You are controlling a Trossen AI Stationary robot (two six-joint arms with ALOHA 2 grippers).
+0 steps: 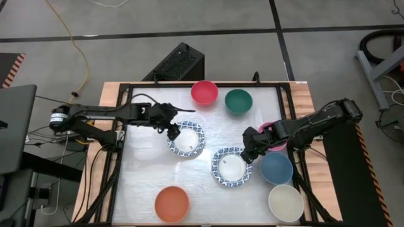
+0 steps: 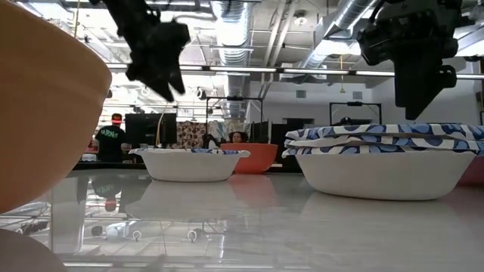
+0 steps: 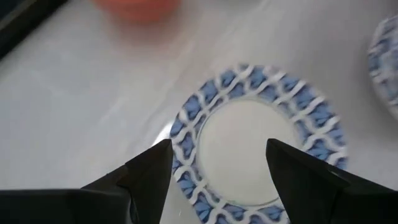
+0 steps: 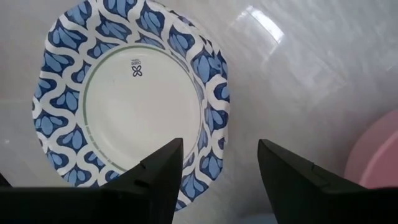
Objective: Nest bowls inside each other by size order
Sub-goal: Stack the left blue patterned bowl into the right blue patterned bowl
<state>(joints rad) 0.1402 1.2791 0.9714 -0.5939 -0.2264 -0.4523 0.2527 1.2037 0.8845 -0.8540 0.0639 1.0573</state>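
Observation:
Two patterned bowls with blue-and-white rims sit mid-table: one to the left [image 1: 187,139], one to the right [image 1: 231,167] that shows stacked rims in the low view [image 2: 386,143]. My left gripper [image 1: 172,129] hovers open over the left bowl's rim [image 3: 186,134]. My right gripper [image 1: 248,151] hovers open above the right bowl's rim [image 4: 211,93]. Plain bowls rest on their bases around them: red [image 1: 204,92], teal [image 1: 238,101], blue [image 1: 276,168], cream [image 1: 285,202] and orange [image 1: 172,203]. The pink one [image 4: 379,155] is mostly hidden under my right arm.
A dark frame [image 1: 126,88] borders the white table top. A black box [image 1: 177,63] stands beyond the far edge. Bare table surface lies at the near left [image 1: 142,183] and between the orange and cream bowls. A person [image 2: 111,140] stands in the room behind.

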